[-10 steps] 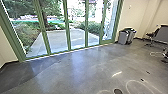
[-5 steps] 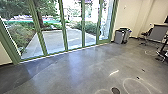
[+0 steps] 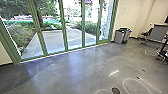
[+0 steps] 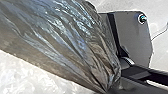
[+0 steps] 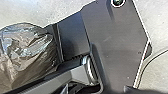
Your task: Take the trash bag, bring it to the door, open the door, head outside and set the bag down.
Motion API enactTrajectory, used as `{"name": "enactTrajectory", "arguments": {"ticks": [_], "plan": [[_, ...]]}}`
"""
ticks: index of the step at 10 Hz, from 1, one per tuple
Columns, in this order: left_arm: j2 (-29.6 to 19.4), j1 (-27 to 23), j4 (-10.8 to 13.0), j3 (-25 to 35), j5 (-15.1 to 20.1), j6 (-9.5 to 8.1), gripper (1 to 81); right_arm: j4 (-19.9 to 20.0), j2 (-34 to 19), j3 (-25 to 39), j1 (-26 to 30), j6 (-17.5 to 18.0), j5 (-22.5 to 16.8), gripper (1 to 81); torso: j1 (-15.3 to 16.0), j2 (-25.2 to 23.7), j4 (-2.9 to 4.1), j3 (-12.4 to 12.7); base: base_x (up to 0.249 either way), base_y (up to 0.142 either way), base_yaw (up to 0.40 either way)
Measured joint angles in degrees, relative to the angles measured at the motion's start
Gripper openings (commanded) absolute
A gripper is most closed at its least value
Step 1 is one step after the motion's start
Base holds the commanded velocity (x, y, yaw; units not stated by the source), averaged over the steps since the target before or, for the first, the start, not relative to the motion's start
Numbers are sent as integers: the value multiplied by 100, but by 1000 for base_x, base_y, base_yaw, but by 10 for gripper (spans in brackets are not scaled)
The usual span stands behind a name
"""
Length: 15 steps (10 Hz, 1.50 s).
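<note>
- ok so your trash bag (image 4: 62, 37) is up by the robot's own base, and the left wrist view has its plastic drawn into a tight neck. makes sense, one bunched neck gives you something firm to hang the weight from.
- left gripper (image 4: 108, 90) looks closed on that neck, going by how the folds all run into one point. i'm reading that off the plastic tbh.
- right gripper: can't tell what state it's in. you get the bag's rounded bulk in the right wrist view too, but that doesn't make it a two-handed hold.
- my guess is you've got the bag tucked close so it won't swing much while you drive. thin stretchy plastic though, so a snag on the base could rip it.
- ahead of you is the green-framed glass wall (image 3: 63, 25), looks shut from here. can't say which panel is your door.
- the paved pad (image 3: 56, 37) is right behind that glass, so you're inside with the carry part underway and the bag not put down.
- bins (image 3: 120, 37) sit against the wall, off to the right, probably parked there to leave the glass free.
</note>
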Motion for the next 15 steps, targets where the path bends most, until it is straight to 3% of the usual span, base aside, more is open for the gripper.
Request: {"name": "enactTrajectory", "arguments": {"ticks": [7,15], "plan": [[-35,-2,-1,0,0,-5,10,0,0,-4,0,0,2,811,0,0,0,0,0,0,0],[-33,15,0,-2,20,-18,10,0,0,-6,-17,0,24,811,-9,2,0,6,104,0,0]]}}
